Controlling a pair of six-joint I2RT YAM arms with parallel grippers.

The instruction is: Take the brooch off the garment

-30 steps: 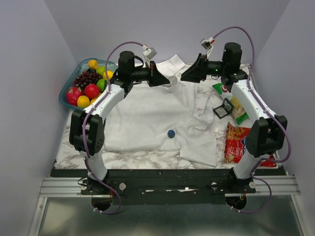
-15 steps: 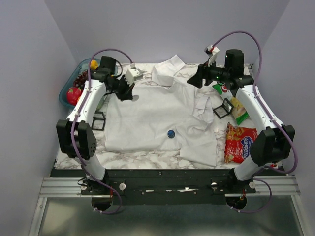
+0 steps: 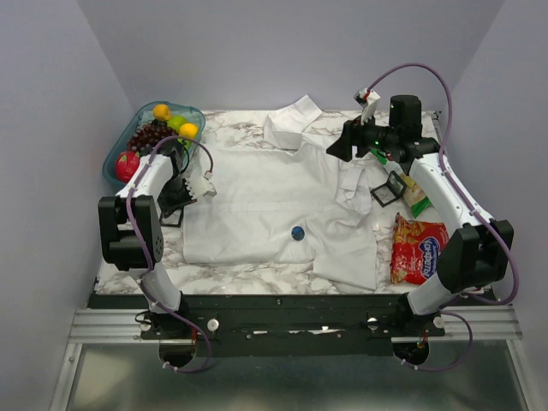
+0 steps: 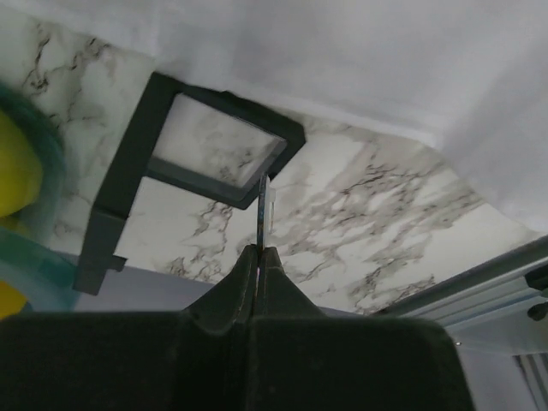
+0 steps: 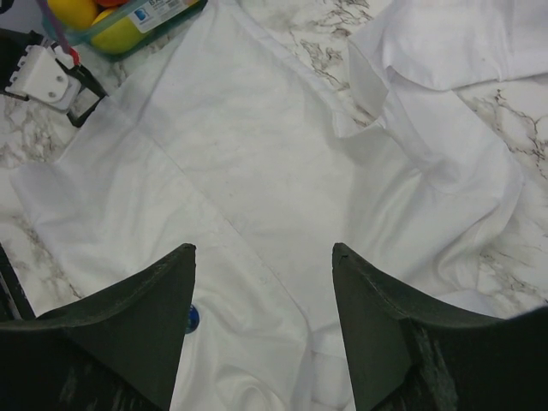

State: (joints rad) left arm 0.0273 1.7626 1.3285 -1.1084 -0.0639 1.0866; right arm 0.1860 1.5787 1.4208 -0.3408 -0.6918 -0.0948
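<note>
Hovering with jaws spread, the right gripper (image 5: 264,248) is waiting; the brooch (image 5: 192,318) is off the white shirt (image 5: 257,154), held in the left gripper's fingertips. Next that gripper must set it down and let go. The left gripper (image 4: 259,257) is clenched beside a black frame (image 4: 197,141)

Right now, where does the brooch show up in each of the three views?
Top external: the brooch is at the left gripper's fingertips, left of the garment, hidden by the gripper.
Left wrist: near the centre, edge-on between the fingertips; the garment's edge runs along the top.
Right wrist: not to be seen.
Shared landmark: the garment, in all three.
</note>
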